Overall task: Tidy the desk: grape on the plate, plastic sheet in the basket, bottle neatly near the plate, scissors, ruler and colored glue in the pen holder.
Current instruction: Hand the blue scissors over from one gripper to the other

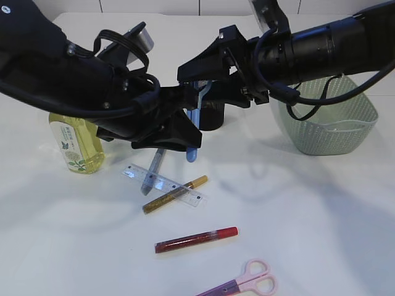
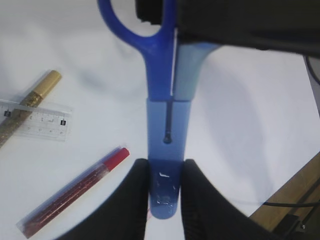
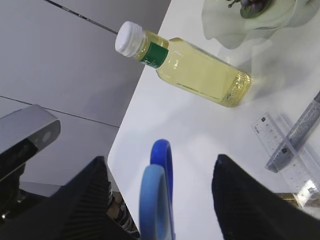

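L claw [image 2: 161,192]: I see it clamped on blue scissors [image 2: 167,135] sheath tip
R claw [image 3: 160,200]: wide open round handles
Ruler [image 1: 162,185]: flat on desk [image 1: 296,216]

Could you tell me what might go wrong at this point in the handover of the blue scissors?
The left gripper pinches only the sheath tip of the blue scissors, so they could pivot or slip. The right gripper has open jaws around the handles; a misaligned close could knock them loose onto the ruler.
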